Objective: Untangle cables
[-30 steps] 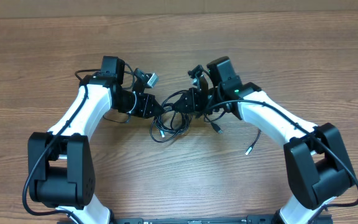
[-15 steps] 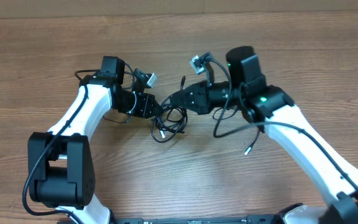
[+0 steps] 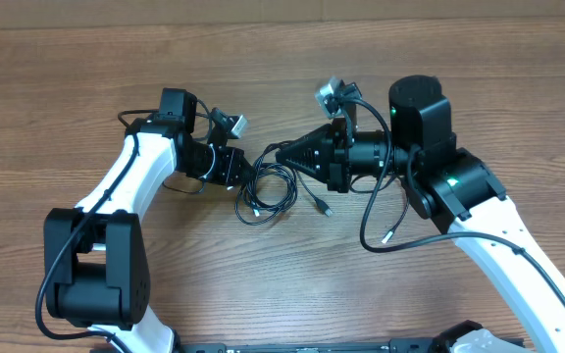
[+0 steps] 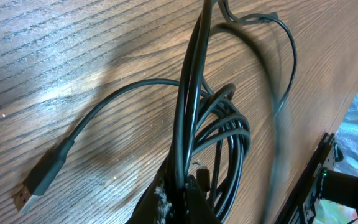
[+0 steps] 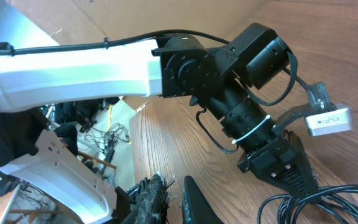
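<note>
Because the cables (image 3: 268,191) needed anchoring, my left gripper (image 4: 179,198) pinched them; my right gripper (image 3: 282,154) was starting to open high above them.

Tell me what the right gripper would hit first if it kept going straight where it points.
Probably the left arm, with its gripper shut on the thin black cables well below the right gripper.
</note>
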